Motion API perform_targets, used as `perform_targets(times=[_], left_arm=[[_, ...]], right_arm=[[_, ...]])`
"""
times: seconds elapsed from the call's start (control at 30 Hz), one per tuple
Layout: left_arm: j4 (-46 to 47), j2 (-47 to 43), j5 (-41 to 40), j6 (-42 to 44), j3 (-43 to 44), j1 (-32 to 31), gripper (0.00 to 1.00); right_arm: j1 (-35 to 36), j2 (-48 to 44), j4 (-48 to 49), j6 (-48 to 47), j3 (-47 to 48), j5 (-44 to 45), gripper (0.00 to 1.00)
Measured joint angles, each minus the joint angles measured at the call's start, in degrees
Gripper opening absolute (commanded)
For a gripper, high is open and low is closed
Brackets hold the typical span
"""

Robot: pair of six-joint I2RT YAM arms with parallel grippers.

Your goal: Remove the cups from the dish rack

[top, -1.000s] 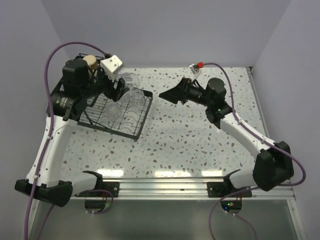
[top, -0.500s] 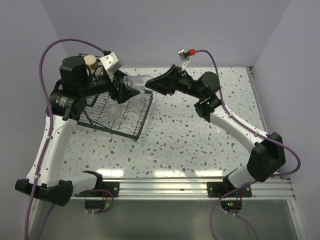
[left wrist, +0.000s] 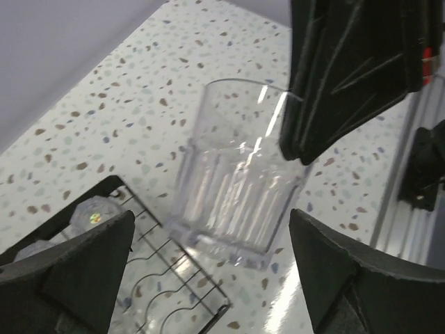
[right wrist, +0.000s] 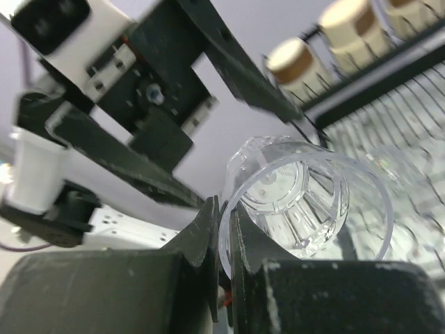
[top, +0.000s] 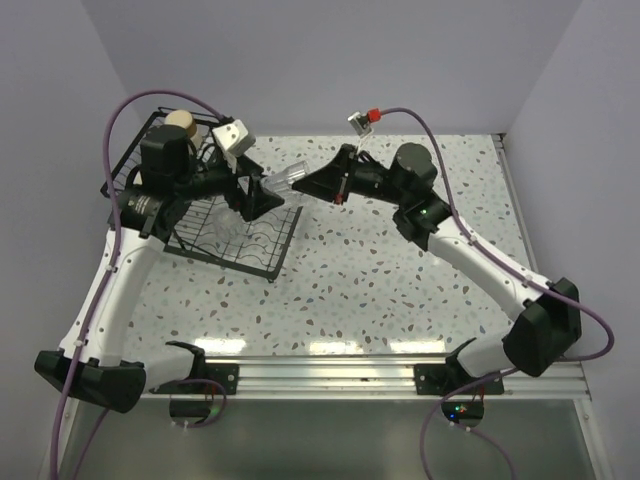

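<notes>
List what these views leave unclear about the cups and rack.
Top view: how many clear tumblers sit on the dish rack; glass too faint, left arm overlaps.
Right wrist view: cream cups' total; cut by the top edge.
Left wrist view: held tumbler's far rim; right fingers cover it.

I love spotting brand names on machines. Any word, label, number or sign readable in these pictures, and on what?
None: no text can be read in any view.
The clear tumbler: plain, no print.
The cream cups: no print visible.
The white box on the left wrist and the red plug on the right wrist: too small to show lettering.
</notes>
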Motion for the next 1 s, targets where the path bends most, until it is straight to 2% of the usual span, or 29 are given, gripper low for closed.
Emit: perform_targets(times=[0.27, 0.4, 0.53, 0.73, 0.87, 1.0], left_arm=[[-0.1, -0.5, -13.0, 3.2, -1.0, 0.3, 1.0], [-0.5, -1.7, -17.1, 4.6, -2.5, 0.3, 1.0], [-1.3, -2.1, -20.8, 5.9, -3.8, 0.3, 1.0], [-2.0, -2.2, -24.5, 7.3, -5.3, 0.3, 1.0], [-2.0, -2.2, -26.4, 7.3, -7.7, 0.3, 1.0], [-2.3, -1.9, -29.1, 7.5, -9.6, 0.3, 1.0]], right_arm=[[0.5, -9.4, -39.5, -24.7, 0.9, 21.3, 0.0], [0.5, -9.8, -56.5, -31.8, 1.2, 33.2, 0.0], [0.4, -8.1, -71.0, -34.9, 0.5, 42.7, 0.0], [0.3, -8.6, -80.7, -35.0, -8.2, 49.8, 0.0], [0.3, -8.3, -83.4, -33.5, -11.8, 51.2, 0.0], [0.3, -7.3, -81.8, -31.9, -13.6, 51.6, 0.0]])
